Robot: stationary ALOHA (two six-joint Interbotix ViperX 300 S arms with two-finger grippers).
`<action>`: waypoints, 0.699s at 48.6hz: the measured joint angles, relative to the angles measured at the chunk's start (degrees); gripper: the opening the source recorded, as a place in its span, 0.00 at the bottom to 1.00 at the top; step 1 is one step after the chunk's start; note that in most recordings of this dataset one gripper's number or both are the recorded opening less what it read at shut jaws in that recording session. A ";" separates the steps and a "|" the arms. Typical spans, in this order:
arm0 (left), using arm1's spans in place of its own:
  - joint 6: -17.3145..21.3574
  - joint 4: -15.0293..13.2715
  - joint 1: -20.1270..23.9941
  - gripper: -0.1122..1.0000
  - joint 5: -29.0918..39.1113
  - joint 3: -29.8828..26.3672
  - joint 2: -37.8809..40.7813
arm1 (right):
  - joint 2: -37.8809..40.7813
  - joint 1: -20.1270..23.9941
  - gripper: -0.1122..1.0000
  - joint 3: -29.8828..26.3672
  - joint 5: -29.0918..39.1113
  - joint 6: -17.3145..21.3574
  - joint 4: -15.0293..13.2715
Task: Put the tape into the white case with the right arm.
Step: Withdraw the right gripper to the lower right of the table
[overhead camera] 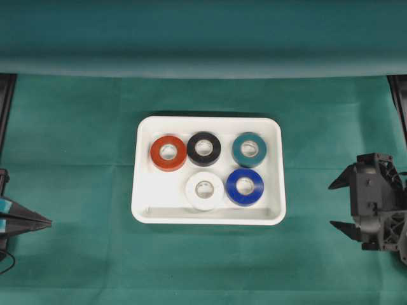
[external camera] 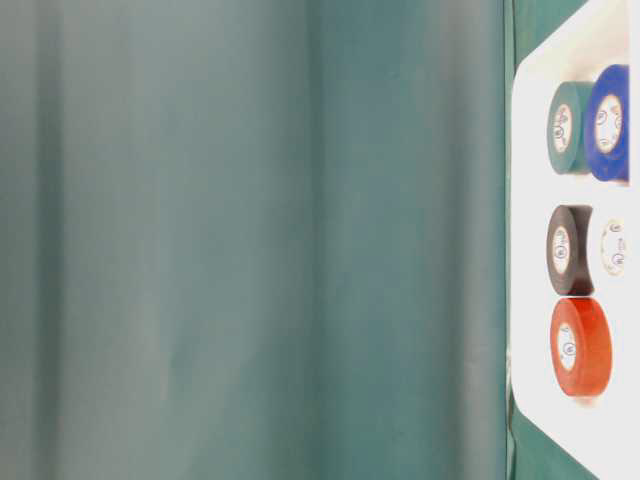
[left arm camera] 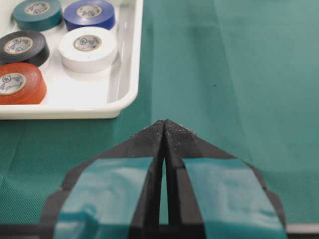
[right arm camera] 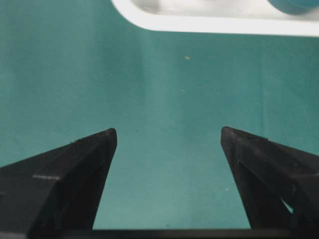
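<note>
Reading across the worktop from its left edge, the left pincer rests clenched, its blue-patched fingers pressed tip to tip and pointing toward the middle, holding nothing. Next comes the white case, lying with its long axis running left to right across the overhead view. Inside it sit five rolls: a red tape, a black tape and a teal tape along the far row, a white tape and a blue tape along the near row. The near-left spot of the case is bare. No roll shows on the cloth outside the case in any view. Furthest right, the right pincer hangs released, its two pointed black fingers spread wide with only green cloth between them, well apart from the case. The case lies straight to this pincer's left, its short right rim facing the fingertips, and this arm looks slightly nearer to it than the left one. As I judge it, the tapes in view are already placed.
</note>
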 measured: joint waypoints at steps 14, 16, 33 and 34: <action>0.00 0.09 0.00 0.10 0.00 0.00 0.09 | -1.76 8.44 0.90 0.79 -0.44 0.00 0.44; 0.00 0.00 0.00 0.10 0.00 0.00 0.00 | -2.02 10.11 0.90 0.88 -0.44 0.00 0.62; 0.00 0.00 0.00 0.10 0.00 0.00 0.09 | -3.08 25.84 0.89 0.88 1.32 0.00 0.88; 0.00 0.09 -0.09 0.10 0.00 0.00 0.00 | -3.08 26.54 0.89 0.88 1.67 0.00 0.88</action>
